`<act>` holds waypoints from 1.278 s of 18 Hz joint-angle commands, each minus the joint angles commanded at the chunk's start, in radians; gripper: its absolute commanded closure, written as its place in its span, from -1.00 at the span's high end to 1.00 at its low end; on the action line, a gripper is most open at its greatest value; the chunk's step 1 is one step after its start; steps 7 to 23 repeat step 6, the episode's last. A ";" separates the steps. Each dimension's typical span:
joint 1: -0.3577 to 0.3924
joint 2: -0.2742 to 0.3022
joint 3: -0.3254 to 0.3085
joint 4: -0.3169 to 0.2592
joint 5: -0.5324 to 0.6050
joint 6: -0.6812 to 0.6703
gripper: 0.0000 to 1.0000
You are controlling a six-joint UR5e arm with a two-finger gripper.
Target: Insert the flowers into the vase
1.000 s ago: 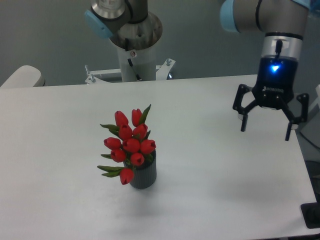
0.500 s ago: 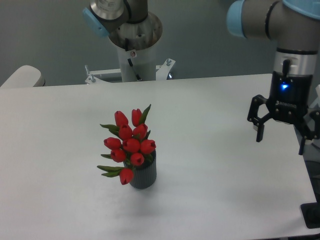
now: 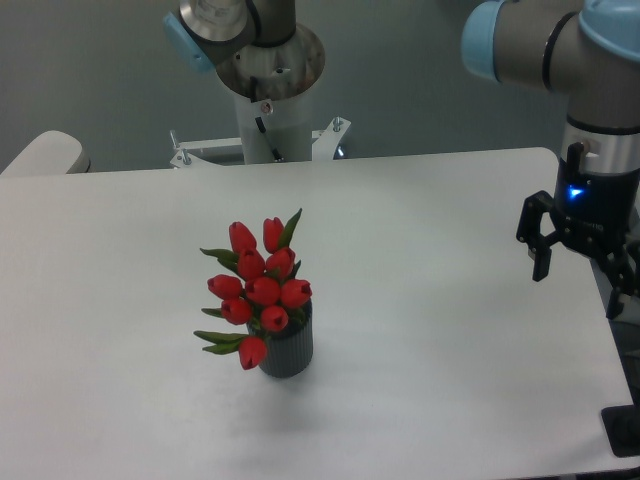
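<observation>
One vase (image 3: 288, 348), a small dark grey ribbed cylinder, is seen standing upright on the white counter (image 3: 420, 380), left of its middle and toward the front edge. One bunch of flowers (image 3: 258, 290) is held in it: ten red closed tulip heads can be counted, with narrow green leaves set among them, and one head is seen hanging low over the vase's left side. The stems are hidden inside the vase and behind the heads, and most of the vase's rim is covered by the blooms. One gripper (image 3: 578, 287) is seen at the far right, well apart from the vase, above the counter's right edge, with a blue light lit on its body. Its two fingers (image 3: 541, 262) are spread apart and nothing is held between them; the right finger is partly cut off by the picture's edge. One arm base (image 3: 272, 90) is mounted behind the counter, cropped at the top.
</observation>
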 joint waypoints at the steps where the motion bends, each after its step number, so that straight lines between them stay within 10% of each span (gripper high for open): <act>1: -0.002 0.000 -0.002 -0.002 0.011 0.000 1.00; 23: -0.008 0.000 -0.002 0.000 0.014 0.000 1.00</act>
